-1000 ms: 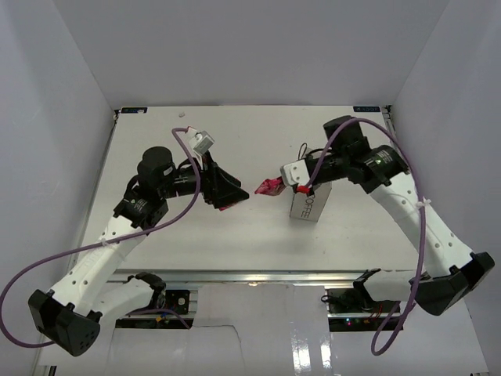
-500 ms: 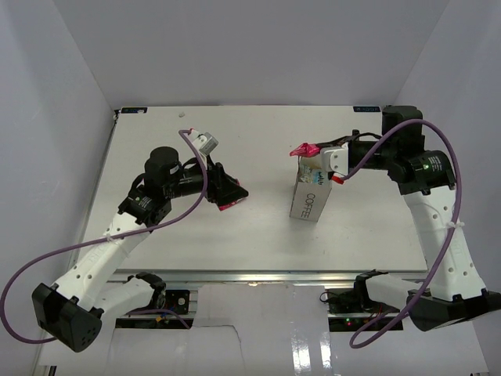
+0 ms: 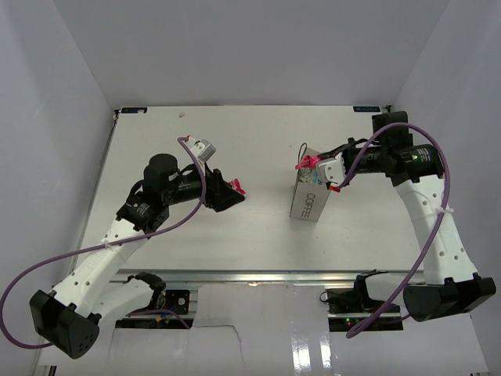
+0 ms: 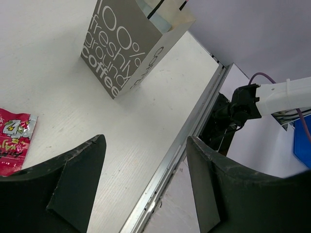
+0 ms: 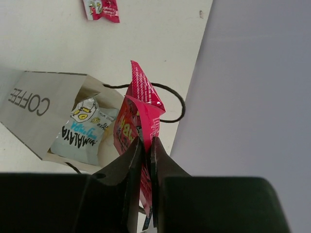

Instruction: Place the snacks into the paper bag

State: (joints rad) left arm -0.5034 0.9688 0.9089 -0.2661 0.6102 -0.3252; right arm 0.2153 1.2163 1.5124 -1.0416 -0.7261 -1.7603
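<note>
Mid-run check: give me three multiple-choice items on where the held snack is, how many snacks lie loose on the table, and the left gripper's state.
1. The held snack is:
A) at the open top of the bag
B) flat on the table
C) under the left arm

2. Snacks seen loose on the table:
A) none
B) one
C) four

3. The left gripper is:
A) shut on a snack
B) open, empty
C) shut on a handle

Answers:
1 A: the right gripper pinches it over the bag's mouth.
2 B: only one loose snack, red, shows.
3 B: its jaws stand apart with nothing between them.
</note>
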